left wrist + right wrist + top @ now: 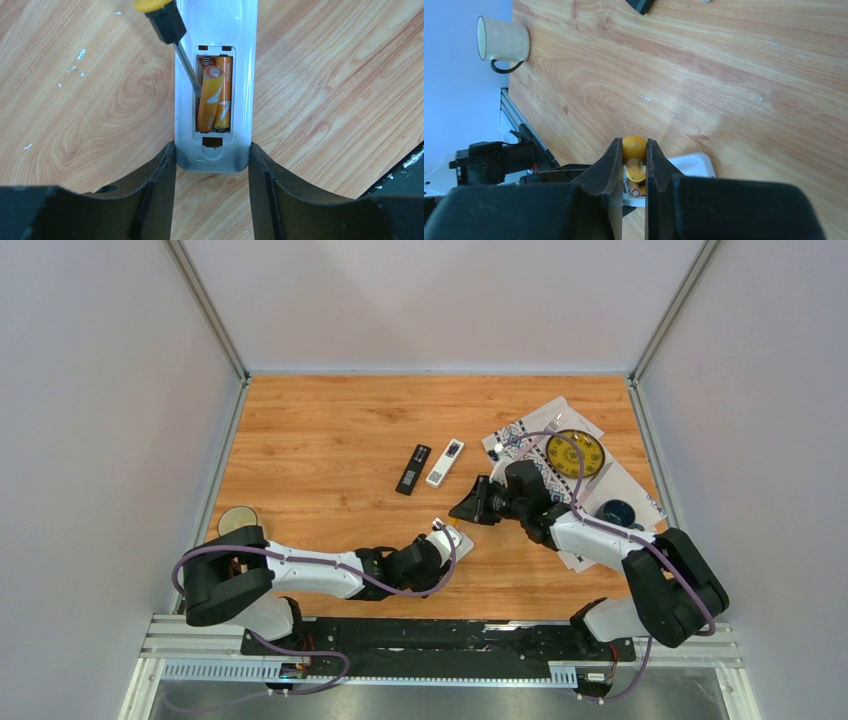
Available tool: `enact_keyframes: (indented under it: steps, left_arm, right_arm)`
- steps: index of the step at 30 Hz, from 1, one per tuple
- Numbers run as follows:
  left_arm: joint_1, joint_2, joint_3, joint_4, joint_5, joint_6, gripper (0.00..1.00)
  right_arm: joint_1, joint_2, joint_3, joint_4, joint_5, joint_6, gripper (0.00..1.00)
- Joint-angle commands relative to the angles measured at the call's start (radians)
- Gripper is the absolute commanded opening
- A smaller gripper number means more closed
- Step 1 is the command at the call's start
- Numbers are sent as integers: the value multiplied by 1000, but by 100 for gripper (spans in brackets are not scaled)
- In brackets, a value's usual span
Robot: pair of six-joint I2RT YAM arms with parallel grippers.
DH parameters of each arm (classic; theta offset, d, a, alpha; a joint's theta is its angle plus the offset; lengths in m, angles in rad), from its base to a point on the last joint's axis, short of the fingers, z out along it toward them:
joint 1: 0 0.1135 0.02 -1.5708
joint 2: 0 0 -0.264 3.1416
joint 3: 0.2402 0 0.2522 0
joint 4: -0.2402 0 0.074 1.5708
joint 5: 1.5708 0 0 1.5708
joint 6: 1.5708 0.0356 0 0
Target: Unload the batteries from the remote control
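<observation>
A white remote (pixel 215 50) lies back-up on the wood table with its battery bay open. Two orange-gold batteries (pixel 216 95) sit in the bay; the left one is tilted, its far end lifted. My left gripper (pixel 212 160) is shut on the remote's near end, a finger on each side; it also shows in the top view (pixel 445 540). My right gripper (pixel 634 155) is shut on the yellow handle of a screwdriver (pixel 634 146). The screwdriver's metal shaft (pixel 187 67) reaches down to the left battery's side. No dark grey batteries are in view.
A black remote (pixel 413 469) and another white remote (pixel 445 462) lie further back at mid table. A cream mug (pixel 237 520) stands at the left edge. At the right, a patterned sheet (pixel 540 425) holds a yellow disc (pixel 575 453) and a dark blue round thing (pixel 616 511).
</observation>
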Motion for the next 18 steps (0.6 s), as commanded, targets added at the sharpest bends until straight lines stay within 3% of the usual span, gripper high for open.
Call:
enact_keyframes:
  steps: [1,8,18]
  left_arm:
    - [4,7,7,-7,-16,-3,0]
    - [4,5,1,-4,-22,-8,0]
    - [3,-5,1,-15,-34,-14,0]
  right_arm:
    - [10,31,14,155,-68,89,0]
    - [62,39,82,43,-99,67,0]
    - [58,16,89,27,-94,58,0]
